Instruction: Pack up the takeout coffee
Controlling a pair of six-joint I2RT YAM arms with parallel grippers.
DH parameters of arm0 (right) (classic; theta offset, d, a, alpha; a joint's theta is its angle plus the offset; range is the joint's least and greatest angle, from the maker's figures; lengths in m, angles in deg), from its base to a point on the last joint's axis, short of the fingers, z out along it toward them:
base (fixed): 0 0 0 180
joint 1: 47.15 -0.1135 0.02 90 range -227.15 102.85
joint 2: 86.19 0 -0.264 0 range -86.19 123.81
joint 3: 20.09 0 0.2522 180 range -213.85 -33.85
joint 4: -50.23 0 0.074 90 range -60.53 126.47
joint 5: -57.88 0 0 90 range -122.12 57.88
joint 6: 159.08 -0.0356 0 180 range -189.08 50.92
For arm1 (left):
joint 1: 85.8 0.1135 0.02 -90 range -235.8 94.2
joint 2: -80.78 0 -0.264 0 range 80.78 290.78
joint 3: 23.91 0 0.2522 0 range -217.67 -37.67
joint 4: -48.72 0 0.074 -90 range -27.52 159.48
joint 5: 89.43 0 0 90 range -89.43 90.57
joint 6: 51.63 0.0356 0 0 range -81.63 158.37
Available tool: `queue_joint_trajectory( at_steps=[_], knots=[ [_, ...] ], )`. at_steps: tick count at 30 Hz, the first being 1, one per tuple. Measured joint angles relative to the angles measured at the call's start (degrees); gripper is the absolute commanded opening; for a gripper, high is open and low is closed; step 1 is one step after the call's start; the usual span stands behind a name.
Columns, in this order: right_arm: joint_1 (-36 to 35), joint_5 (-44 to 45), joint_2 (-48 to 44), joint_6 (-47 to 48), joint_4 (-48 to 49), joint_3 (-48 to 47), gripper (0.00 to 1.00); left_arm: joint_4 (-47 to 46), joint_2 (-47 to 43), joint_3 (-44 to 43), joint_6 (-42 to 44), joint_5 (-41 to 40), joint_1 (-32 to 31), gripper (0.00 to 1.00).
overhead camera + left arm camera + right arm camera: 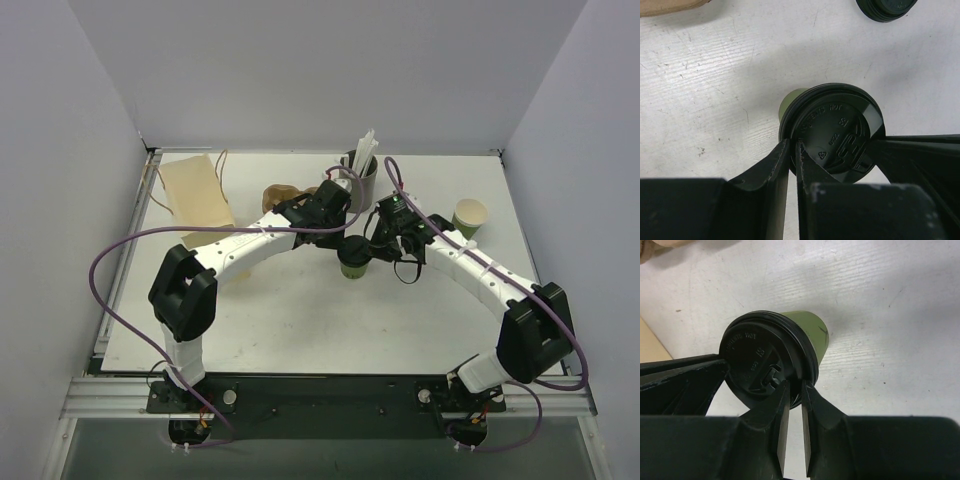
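Straw cup [364, 180] behind takeout coffee [354, 260] | bag [197, 190] far-left | spare cup [470, 217] right

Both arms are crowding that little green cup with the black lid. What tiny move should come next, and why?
Probably press the black lid gently down onto the green cup. The left fingers pinch its rim and the right fingers sit nearly shut at the opposite edge, so both are placed to seat it. Whether it is already snapped on, I cannot tell.
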Motion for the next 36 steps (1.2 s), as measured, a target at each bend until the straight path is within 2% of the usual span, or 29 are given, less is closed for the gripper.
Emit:
queue_joint_trajectory(
  at_steps=[11,22,36],
  knots=[
    [0.7,-0.8,-0.3,-0.5,3.8,1.6,0.12,0.0,0.0,0.0,0.1,-0.5,0.0,0.19],
    [0.7,0.5,3.9,3.3,-3.9,-8.0,0.15,-0.2,0.0,0.0,0.1,-0.4,0.0,0.19],
    [0.5,0.6,5.2,4.3,-7.0,-8.4,0.15,-0.2,0.0,0.0,0.1,-0.4,0.0,0.19]
  ],
)
